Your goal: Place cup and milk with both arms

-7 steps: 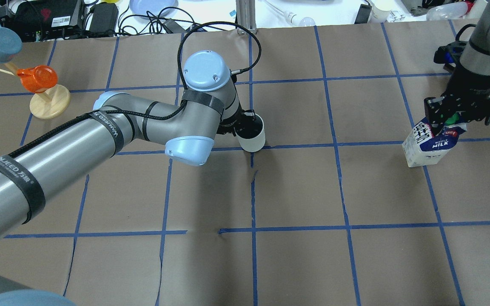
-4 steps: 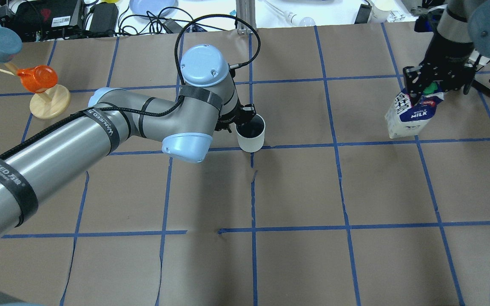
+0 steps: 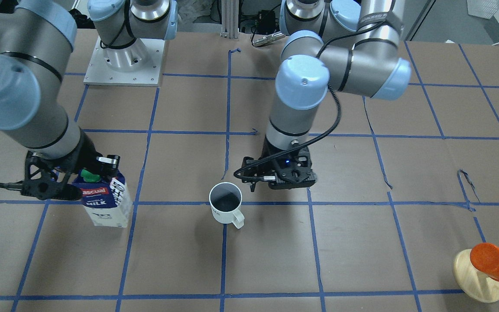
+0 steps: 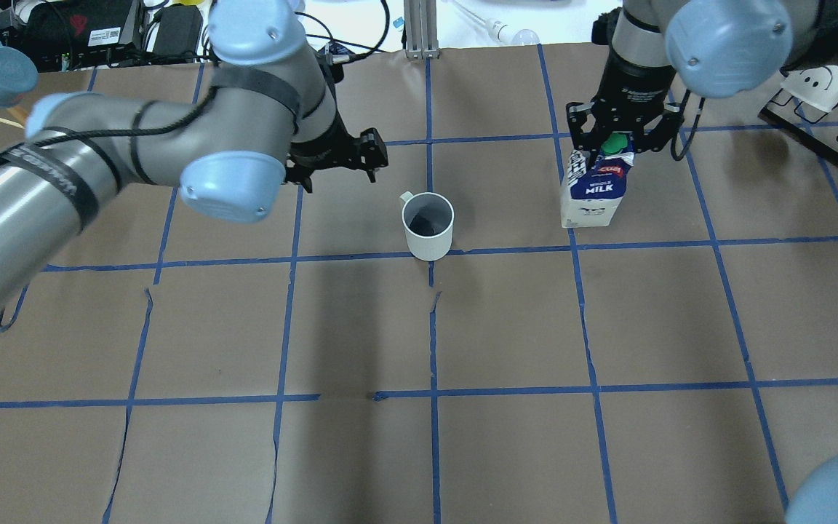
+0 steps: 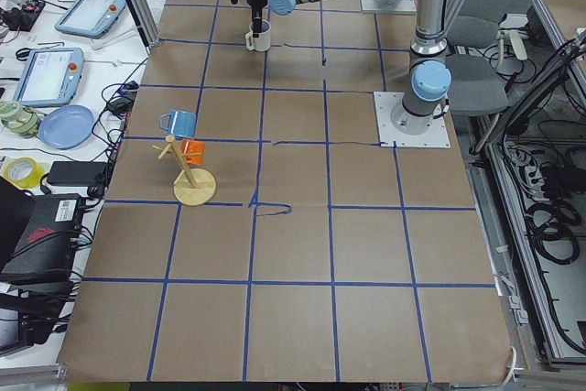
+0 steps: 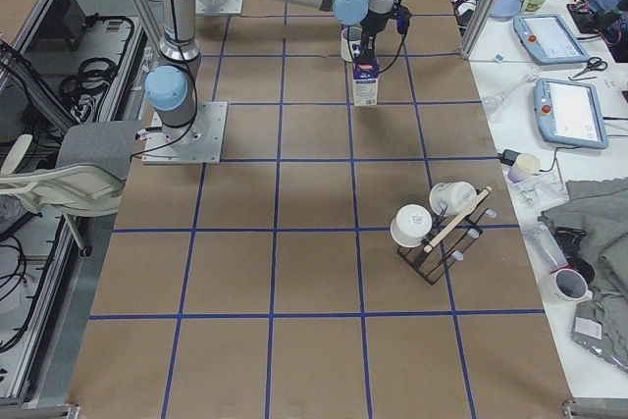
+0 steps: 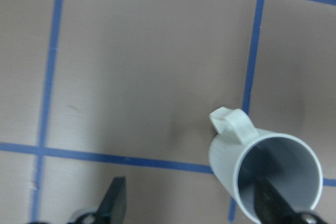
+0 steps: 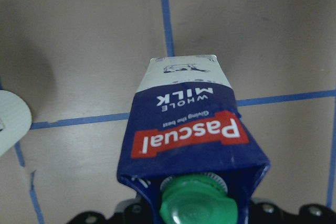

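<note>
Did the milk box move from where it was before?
Yes. In the overhead view the milk has gone left, about one taped square closer to the cup, which stayed put. The right end effector is holding its top.

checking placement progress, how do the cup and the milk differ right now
The cup stands free, the left hand open and clear of it; the milk is gripped at its top by the right hand. The cup is short, round and white; the milk is taller, boxy, blue and white. Both are upright.
</note>
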Robot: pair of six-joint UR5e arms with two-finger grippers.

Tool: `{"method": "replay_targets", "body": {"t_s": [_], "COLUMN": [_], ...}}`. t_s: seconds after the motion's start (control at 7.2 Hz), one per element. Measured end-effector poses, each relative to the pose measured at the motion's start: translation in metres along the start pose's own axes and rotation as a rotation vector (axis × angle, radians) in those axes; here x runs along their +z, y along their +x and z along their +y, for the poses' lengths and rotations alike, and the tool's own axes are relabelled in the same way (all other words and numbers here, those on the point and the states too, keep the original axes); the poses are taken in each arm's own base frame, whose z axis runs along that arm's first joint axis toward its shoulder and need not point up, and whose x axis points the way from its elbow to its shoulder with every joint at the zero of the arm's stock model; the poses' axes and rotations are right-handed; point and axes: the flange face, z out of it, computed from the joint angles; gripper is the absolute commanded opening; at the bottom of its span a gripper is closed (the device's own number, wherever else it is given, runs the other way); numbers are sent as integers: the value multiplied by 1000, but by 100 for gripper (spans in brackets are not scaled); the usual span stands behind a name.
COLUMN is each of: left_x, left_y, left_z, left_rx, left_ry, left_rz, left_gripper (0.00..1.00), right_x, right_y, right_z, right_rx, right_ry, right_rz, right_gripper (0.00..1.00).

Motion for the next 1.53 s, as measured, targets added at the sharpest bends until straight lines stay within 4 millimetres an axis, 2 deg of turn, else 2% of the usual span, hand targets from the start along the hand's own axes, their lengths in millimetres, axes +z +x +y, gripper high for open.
{"method": "replay_targets", "body": {"t_s": [0.14,0.28,0.42,0.69,0.97,1.11,1.53], "left_x": [-29,-53,-71,-88,-91,-91,-96], "left_y": [-44,-74,-86,-94,-96,-95,-94], "left_z": [-6,-3,3,8,5,3,1], "left_rx": [28,47,55,59,56,53,53], "left_ry": [-27,-41,-37,-10,12,21,38], "left_rz": [-9,-13,-14,-17,-17,-15,-11], "left_gripper": [100,100,100,100,100,100,100], "right_x": [5,11,20,37,41,42,39], "right_y": [-34,-64,-85,-106,-112,-112,-111], "right_z": [11,23,30,33,32,31,28], "right_rx": [18,24,23,18,10,3,0], "right_ry": [-11,-24,-42,-71,-67,-54,-20], "right_rz": [-23,-42,-50,-66,-74,-75,-76], "right_gripper": [46,46,46,47,89,99,100]}}
